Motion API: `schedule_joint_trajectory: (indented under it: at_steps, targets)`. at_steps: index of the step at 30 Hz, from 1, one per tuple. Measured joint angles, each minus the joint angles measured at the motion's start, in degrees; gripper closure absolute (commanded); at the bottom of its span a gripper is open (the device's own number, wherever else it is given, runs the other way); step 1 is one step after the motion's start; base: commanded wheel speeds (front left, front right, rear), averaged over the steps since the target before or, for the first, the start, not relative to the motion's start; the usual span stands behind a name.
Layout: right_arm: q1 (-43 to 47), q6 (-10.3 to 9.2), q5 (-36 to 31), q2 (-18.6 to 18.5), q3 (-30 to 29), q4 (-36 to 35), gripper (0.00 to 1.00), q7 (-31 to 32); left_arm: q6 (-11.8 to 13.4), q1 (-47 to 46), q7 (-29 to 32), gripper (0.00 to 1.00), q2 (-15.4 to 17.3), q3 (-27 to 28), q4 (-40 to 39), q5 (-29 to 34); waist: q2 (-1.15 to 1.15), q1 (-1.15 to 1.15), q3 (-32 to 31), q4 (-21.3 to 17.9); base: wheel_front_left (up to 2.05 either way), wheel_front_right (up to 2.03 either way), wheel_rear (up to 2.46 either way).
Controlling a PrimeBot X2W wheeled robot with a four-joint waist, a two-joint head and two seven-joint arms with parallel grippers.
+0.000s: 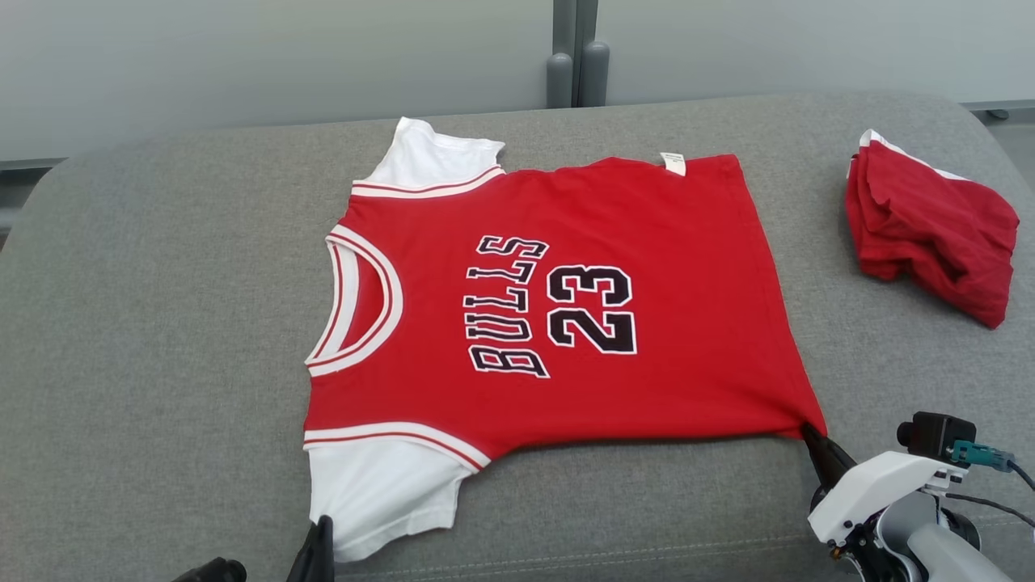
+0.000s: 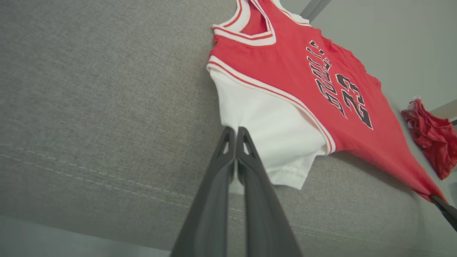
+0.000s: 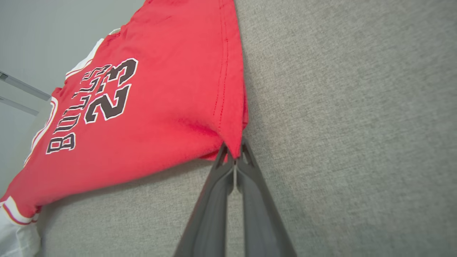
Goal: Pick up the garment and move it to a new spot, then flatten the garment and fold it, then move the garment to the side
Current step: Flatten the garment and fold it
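Closely pressed together, the jaws of the right gripper point(image 3: 235, 159) are clamped on the near hem corner point(image 3: 234, 141) of the garment point(image 1: 566, 307), and the red cloth is drawn into a taut point where it is pinched. The jaws of the left gripper point(image 2: 235, 134) are likewise together at the outer edge of the near white sleeve point(image 1: 380, 493). A sliver of white is seen between the fingers, so a pinch on that sleeve is judged likely. In the head view the right gripper is found at 4 o'clock and the left at 7 o'clock, with the near edge of the garment stretched between them. The garment is spread at the centre of the grey cushion point(image 1: 162, 323), print side up. Its collar is turned toward 9 o'clock, its hem toward 3 o'clock, and its far sleeve point(image 1: 428, 153) lies at 11 o'clock. A crumpled red bundle point(image 1: 930, 234) is left well apart at 2 o'clock. The placing on a spot is judged to be done and the flattening nearly so, since only slight ripples are seen near the pinched hem. No fold is made yet, so the folding and the move to the side are left to do.
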Motion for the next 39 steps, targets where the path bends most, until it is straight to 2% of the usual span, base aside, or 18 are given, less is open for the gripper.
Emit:
schedule_joint_trajectory:
  at_steps: [1,2,3,5,6,7,14,23,27,31,36,39]
  targets:
    - [0.0,-0.31,-0.4,0.0,0.2,0.3,0.27,0.0,0.0,0.0,0.1,1.00,0.0,-0.1,0.2,0.1,0.00,0.00,-0.1,-0.1,0.00,0.00,0.00]
    - [0.0,-0.38,-0.5,0.1,0.3,0.5,0.06,0.0,0.0,0.0,0.2,0.93,0.0,-0.3,0.5,0.1,0.00,0.00,-0.3,-0.1,0.00,0.00,0.00]
    - [0.0,-0.38,-0.5,0.2,0.3,0.6,0.00,0.0,0.4,0.0,0.5,0.80,0.0,-0.3,0.7,0.1,0.00,0.00,-0.4,-0.1,0.00,0.00,0.00]
    - [0.0,-0.38,-1.0,0.3,0.7,0.7,0.00,0.0,0.6,0.0,0.5,0.55,0.0,0.0,1.1,0.2,0.00,0.00,-0.6,-0.3,0.00,0.00,0.00]
    - [0.0,-0.41,-1.2,0.3,0.8,0.9,0.00,0.0,0.7,0.0,0.6,0.20,0.0,0.2,1.2,0.3,0.00,0.00,-0.7,-0.5,0.00,0.00,0.00]
    - [0.0,-0.45,-1.2,0.2,0.7,1.0,0.00,-0.1,0.7,0.0,0.6,0.00,0.0,0.3,1.4,0.3,0.00,0.00,-0.8,-0.6,0.00,0.00,0.00]
    - [0.2,-1.24,-1.2,-1.0,-0.2,1.2,0.00,-1.0,1.2,0.0,0.6,0.00,0.9,1.5,1.3,0.6,0.00,0.00,-0.8,-1.1,0.00,0.00,0.00]
    - [-0.2,-2.50,-4.3,-3.8,-1.7,-1.0,0.00,-2.8,1.2,-2.5,-0.7,0.00,2.6,0.8,-1.5,5.5,0.00,0.00,-1.1,-2.3,0.00,0.00,0.00]
    - [-1.8,-4.44,-6.9,-4.7,-2.0,-3.2,0.00,-3.2,1.2,-6.4,-1.5,0.00,2.4,0.0,-2.8,7.2,0.00,0.00,-1.9,-2.9,0.00,0.00,0.00]
    - [-3.9,-5.49,-9.9,-4.8,-1.9,-6.4,0.00,-3.6,1.2,-8.5,-2.0,0.00,2.4,-0.9,-3.4,10.0,0.00,0.00,-2.6,-3.6,0.00,0.00,0.00]
    - [-5.3,-7.82,-13.6,-4.2,-1.8,-10.6,0.00,-3.8,1.2,-10.2,-2.5,0.00,2.4,-0.8,-3.4,11.4,0.00,0.00,-3.4,-4.5,0.00,0.00,0.00]
    - [-5.3,-9.31,-15.0,-3.1,-4.1,-14.4,0.00,-3.8,1.2,-10.3,-2.6,0.00,2.3,-0.5,-3.3,12.4,0.00,0.00,-3.9,-5.0,0.00,0.00,0.00]
